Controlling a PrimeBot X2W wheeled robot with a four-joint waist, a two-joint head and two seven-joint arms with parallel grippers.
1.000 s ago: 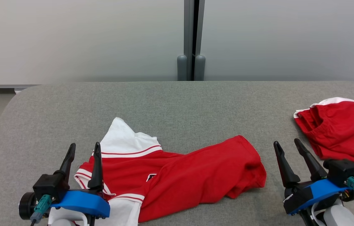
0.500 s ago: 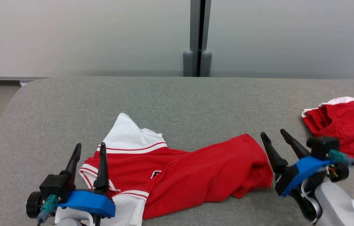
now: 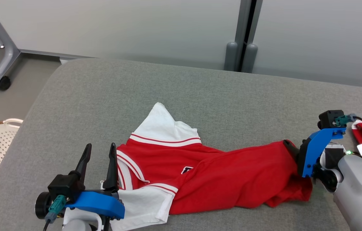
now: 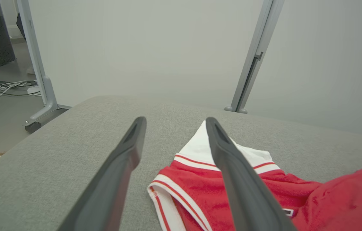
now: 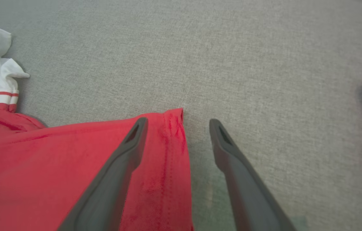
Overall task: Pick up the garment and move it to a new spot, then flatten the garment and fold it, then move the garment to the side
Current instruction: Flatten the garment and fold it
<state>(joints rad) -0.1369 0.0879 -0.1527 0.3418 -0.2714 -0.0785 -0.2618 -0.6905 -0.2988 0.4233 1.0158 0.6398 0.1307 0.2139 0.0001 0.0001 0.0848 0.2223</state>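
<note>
Left gripper (image 3: pixel 101 145) sat low beside white-striped edge of garment (image 3: pixel 219 179), fingers apart, pointing forward. Right gripper (image 5: pixel 177 121) tilted down over red end, fingers apart, straddling hem. Garment lay crumpled on grey pad (image 3: pixel 200 89).

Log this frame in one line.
jersey: crumpled on grey cushion, not lifted | left gripper: open, at its striped edge | right gripper: open, over its hem edge | stage: pre-grasp

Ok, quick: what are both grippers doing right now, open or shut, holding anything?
Left gripper: open, holding nothing.
Right gripper: open, straddling the edge of the red shirt, nothing gripped yet.
</note>
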